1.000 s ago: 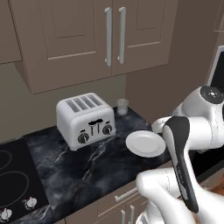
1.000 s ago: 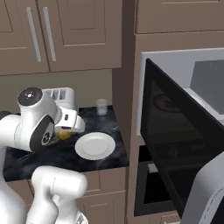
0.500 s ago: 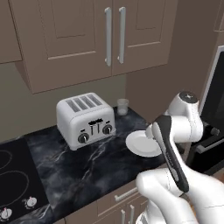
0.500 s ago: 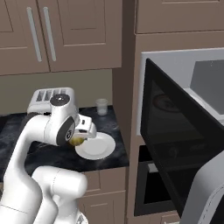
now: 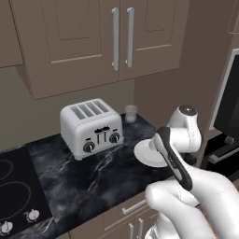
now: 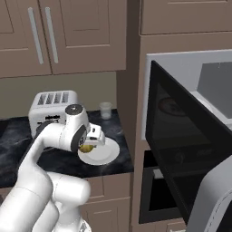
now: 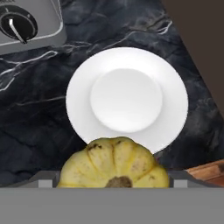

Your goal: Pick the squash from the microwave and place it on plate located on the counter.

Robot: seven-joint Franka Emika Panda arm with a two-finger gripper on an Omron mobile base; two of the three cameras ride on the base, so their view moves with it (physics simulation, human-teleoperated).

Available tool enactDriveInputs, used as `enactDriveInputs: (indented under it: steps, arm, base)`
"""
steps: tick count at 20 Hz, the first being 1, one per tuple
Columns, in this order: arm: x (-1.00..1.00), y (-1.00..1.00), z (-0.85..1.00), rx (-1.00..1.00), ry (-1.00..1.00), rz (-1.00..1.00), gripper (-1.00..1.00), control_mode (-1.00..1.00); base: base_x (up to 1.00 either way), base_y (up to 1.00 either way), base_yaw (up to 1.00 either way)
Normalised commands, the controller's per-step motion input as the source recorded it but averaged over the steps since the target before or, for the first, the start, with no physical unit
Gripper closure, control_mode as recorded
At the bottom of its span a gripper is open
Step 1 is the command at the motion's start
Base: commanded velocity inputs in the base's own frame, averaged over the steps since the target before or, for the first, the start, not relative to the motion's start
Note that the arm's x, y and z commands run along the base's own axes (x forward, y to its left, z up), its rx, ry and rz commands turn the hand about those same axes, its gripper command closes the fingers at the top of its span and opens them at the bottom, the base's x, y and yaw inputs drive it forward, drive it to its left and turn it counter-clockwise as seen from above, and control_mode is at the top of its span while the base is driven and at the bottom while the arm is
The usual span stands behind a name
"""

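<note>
The squash (image 7: pixel 114 164), a ribbed yellow-green lump, sits between the fingers of my gripper (image 7: pixel 114 180), which is shut on it. In the hand view the plain white plate (image 7: pixel 127 98) lies straight ahead on the black marble counter (image 7: pixel 35 118). From the right base view the gripper (image 6: pixel 89 146) holds the squash (image 6: pixel 85 147) just above the left rim of the plate (image 6: pixel 105 155). The microwave (image 6: pixel 213 86) stands to the right with its dark-glass door (image 6: pixel 181 136) swung open. In the left base view my forearm hides only the right part of the plate (image 5: pixel 142 152).
A silver toaster (image 5: pixel 91 126) stands on the counter left of the plate, its dial in the hand view's top left corner (image 7: pixel 17 24). A small glass (image 6: pixel 105 110) sits against the back wall. A black cooktop (image 5: pixel 14 186) lies at far left.
The arm has swung right across the counter with the squash, from in front of the toaster to above the plate's edge.
</note>
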Motion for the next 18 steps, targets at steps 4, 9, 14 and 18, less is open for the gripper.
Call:
enactDriveInputs:
  steps: [4,9,14,18]
  arm:
    - [0.57,0.00,-0.51,0.00,0.03,0.00,1.00,-1.00]
    - [0.58,0.00,-0.53,0.00,0.04,0.00,1.00,-1.00]
    - [0.39,0.00,-0.20,0.00,0.03,0.01,1.00,-1.00]
    - [0.21,0.00,0.00,0.00,0.01,0.00,-1.00,-1.00]
  base:
    - [0.00,0.00,0.00]
    - [0.00,0.00,0.00]
    - [0.00,0.00,0.00]
    - [0.00,0.00,0.00]
